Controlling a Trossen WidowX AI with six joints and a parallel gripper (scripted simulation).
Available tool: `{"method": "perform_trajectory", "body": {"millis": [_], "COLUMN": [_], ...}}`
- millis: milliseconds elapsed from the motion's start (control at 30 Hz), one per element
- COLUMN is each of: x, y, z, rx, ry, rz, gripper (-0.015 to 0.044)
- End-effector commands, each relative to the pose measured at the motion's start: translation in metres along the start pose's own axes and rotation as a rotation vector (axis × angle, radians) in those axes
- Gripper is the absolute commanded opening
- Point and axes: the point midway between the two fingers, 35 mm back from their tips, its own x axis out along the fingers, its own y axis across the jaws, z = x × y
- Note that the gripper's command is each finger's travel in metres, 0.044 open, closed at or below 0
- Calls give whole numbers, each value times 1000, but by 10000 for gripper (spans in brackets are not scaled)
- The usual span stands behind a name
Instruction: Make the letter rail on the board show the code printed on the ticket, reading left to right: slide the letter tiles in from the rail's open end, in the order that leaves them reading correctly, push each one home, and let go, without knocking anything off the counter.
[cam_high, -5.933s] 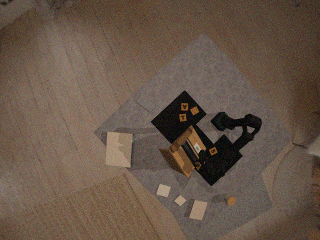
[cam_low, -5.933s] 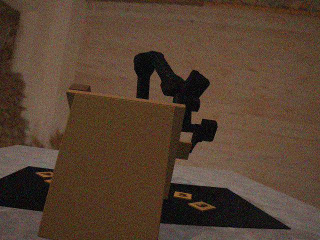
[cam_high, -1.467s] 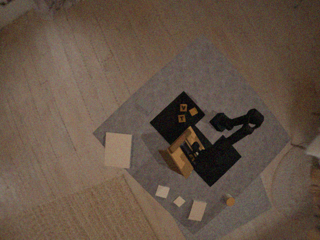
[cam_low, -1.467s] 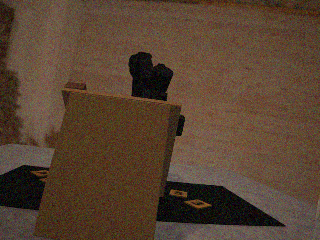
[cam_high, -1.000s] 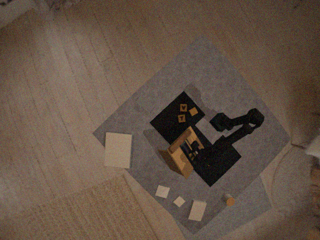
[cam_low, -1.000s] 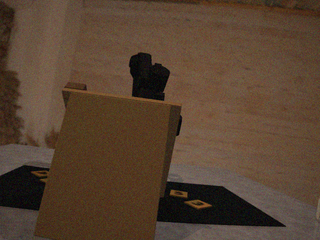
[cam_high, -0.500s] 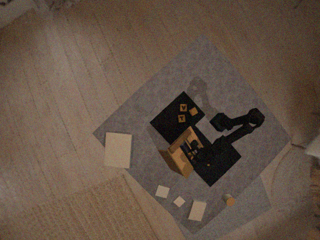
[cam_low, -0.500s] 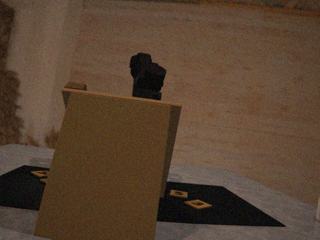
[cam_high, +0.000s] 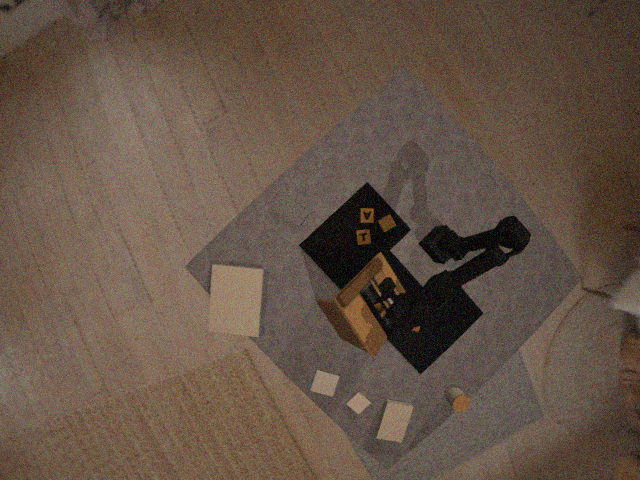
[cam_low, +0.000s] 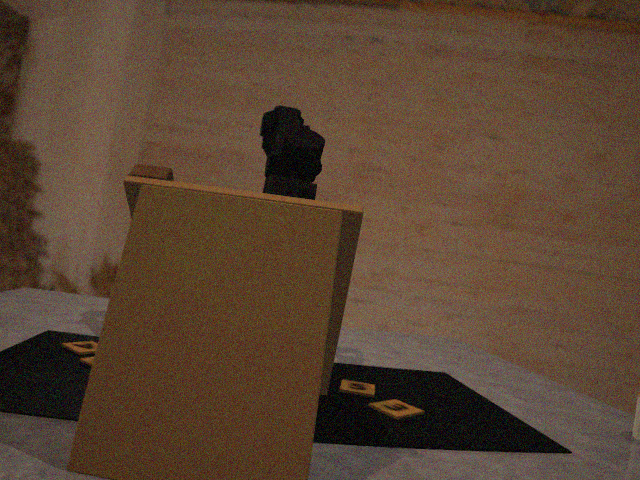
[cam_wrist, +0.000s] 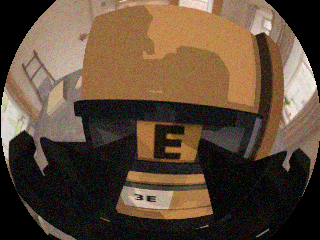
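Observation:
My gripper (cam_wrist: 168, 141) is shut on a tile marked E (cam_wrist: 168, 142). The tile appears in line with the dark letter rail (cam_wrist: 165, 108) (cam_high: 370, 299) on the wooden board (cam_high: 356, 315) (cam_wrist: 120, 55) (cam_low: 206, 310); I cannot tell how deep it sits. My fingers hide parts of the rail. Below the rail, the ticket (cam_wrist: 129, 197) shows "3E", the rest hidden. A V tile (cam_high: 367, 215), a T tile (cam_high: 363, 237) and another tile (cam_high: 386, 223) lie on the far black mat (cam_high: 330, 248). Two tiles (cam_low: 357, 387) (cam_low: 396, 408) lie on the near mat (cam_low: 485, 434).
The board's side wall (cam_wrist: 274, 100) stands at the right in the wrist view. Pale flat pieces (cam_high: 236, 300) (cam_high: 325, 383) (cam_high: 358, 403) (cam_high: 394, 421) and a small orange-topped cylinder (cam_high: 459, 402) are on the grey counter (cam_high: 289, 206). The cylinder is near the edge.

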Motion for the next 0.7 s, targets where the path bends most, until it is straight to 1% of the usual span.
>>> {"method": "perform_trajectory", "body": {"millis": [0, 667], "x": [0, 0], "y": [-2, -13], "z": [0, 0], "rx": [-3, -4], "ry": [-1, -1], "rz": [4, 3], "gripper": [0, 0]}}
